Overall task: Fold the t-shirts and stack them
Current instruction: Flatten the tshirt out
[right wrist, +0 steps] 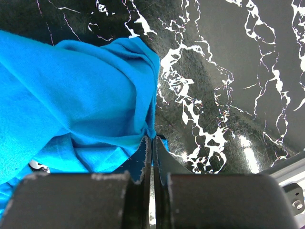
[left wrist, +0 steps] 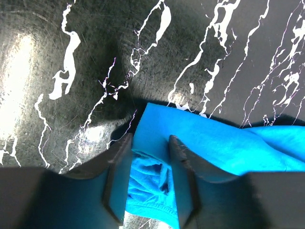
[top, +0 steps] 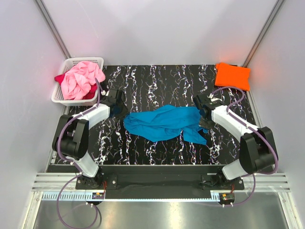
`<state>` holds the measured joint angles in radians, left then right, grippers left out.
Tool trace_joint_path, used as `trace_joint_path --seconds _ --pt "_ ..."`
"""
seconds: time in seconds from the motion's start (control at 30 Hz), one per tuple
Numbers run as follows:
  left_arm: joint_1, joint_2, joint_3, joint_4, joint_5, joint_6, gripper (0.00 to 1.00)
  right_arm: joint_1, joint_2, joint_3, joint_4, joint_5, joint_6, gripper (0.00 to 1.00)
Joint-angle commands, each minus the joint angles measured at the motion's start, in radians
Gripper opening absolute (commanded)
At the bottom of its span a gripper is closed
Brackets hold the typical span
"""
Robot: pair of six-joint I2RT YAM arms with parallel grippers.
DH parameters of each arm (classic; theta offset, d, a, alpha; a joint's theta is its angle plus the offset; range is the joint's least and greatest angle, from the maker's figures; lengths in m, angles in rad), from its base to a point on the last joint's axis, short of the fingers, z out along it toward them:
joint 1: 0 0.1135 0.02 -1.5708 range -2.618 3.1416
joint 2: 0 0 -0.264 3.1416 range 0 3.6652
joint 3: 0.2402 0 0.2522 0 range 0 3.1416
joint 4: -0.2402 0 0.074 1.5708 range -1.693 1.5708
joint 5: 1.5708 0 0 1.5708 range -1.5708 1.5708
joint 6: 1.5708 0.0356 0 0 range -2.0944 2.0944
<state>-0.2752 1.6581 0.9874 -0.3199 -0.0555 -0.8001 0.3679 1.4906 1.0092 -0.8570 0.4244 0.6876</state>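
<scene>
Right gripper (right wrist: 152, 139) fingers nearly together, pinching a thin edge of the turquoise t-shirt (top: 162, 123) at its right end. Left gripper (left wrist: 150, 138) fingers partly closed, with a bunch of the same shirt filling the gap between them at its left end. The shirt lies crumpled across the middle of the black marbled table (top: 157, 76) between both arms. Orange t-shirt (top: 232, 75) folded at far right corner. Pink t-shirt (top: 80, 80) heaped over the dark red t-shirt (top: 59, 78) in the white basket (top: 88, 59) at far left.
</scene>
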Motion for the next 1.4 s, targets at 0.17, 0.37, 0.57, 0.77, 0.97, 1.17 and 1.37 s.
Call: trace_joint_path --seconds 0.17,0.37,0.57,0.77,0.97,1.17,1.37 --pt "0.005 -0.012 0.011 0.039 0.000 -0.007 0.11 -0.003 -0.004 -0.004 0.018 0.004 0.016 0.00" --pt "0.005 -0.037 0.014 0.019 -0.013 -0.001 0.00 -0.003 -0.004 0.000 0.016 0.004 0.020 0.00" --pt "0.005 -0.107 0.040 -0.041 -0.052 0.018 0.00 -0.003 0.000 0.009 0.018 0.007 0.020 0.00" --pt "0.004 -0.162 0.053 -0.091 -0.106 0.039 0.11 -0.003 0.007 0.022 0.024 0.001 0.016 0.00" --pt "0.004 -0.139 0.054 -0.090 -0.081 0.035 0.00 -0.003 -0.015 0.011 0.021 0.002 0.010 0.00" --pt "0.002 -0.188 0.037 -0.090 -0.087 0.039 0.00 -0.003 -0.020 0.006 0.023 0.010 0.015 0.00" --pt "-0.007 -0.312 0.017 -0.145 -0.083 0.041 0.00 -0.003 -0.020 0.020 0.024 0.054 0.010 0.00"
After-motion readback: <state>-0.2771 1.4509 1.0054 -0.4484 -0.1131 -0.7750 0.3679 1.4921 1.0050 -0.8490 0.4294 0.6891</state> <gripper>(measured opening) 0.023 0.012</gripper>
